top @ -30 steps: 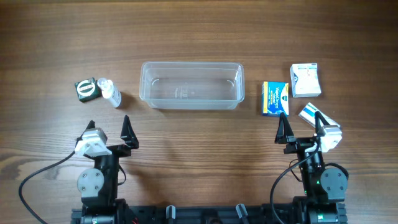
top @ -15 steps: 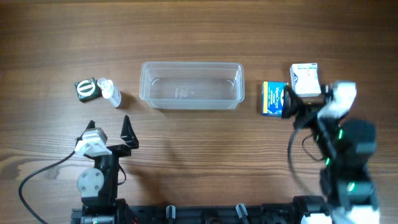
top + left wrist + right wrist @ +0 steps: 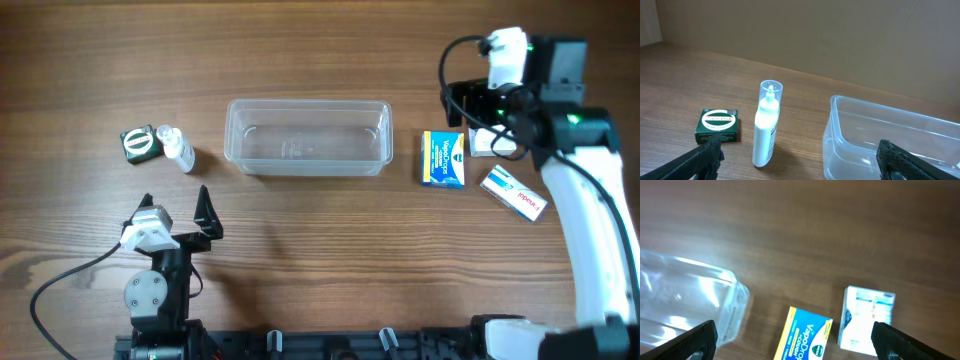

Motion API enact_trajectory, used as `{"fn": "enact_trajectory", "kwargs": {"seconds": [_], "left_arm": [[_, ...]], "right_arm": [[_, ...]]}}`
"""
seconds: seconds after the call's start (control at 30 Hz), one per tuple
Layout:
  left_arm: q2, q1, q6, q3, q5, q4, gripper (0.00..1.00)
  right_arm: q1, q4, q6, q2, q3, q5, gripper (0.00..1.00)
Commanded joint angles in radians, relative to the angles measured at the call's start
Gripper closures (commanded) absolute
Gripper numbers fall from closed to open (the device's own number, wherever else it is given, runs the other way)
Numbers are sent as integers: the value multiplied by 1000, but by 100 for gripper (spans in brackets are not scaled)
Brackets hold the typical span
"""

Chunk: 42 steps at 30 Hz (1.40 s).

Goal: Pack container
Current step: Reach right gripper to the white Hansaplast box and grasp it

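The clear plastic container (image 3: 307,137) stands empty at the table's middle back; it also shows in the left wrist view (image 3: 890,137) and the right wrist view (image 3: 685,305). My right gripper (image 3: 462,108) is open and empty, raised above the blue-and-yellow carton (image 3: 442,159) and a white box (image 3: 490,143); both show in the right wrist view, the carton (image 3: 802,337) and the white box (image 3: 865,317). My left gripper (image 3: 175,210) is open and empty near the front left, facing a white bottle (image 3: 765,127) and a green box (image 3: 716,126).
A second white box (image 3: 514,193) lies at the right, below the arm. The white bottle (image 3: 178,148) and green box (image 3: 139,143) lie left of the container.
My right arm has risen from the front right and swung toward the back, over the boxes at the right. The left arm has not moved.
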Motion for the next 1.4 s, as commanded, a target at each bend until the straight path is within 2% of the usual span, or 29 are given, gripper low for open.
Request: {"fn": "enact_trajectory", "kwargs": {"seconds": [0.0,0.33,0.53,0.77,0.93,1.37], "left_arm": [[-3,7,19,-5,9,-1,0],[-3,7,19,-5,8,-1,0],[-3,7,19,-5,8,-1,0],[-3,8,19,-5,8,-1,0],[-3,8,19,-5,9,-1,0],[-3,7,19,-5,9,-1,0]], "right_arm": [[-10,8,-29,93,14,2,0],[-102,23,175,290,14,103,0],[-153,12,151,354,14,102,0],[-164,19,42,391,14,104,0],[-180,44,42,443,14,182,0],[-211,84,13,490,14,174,0]]}}
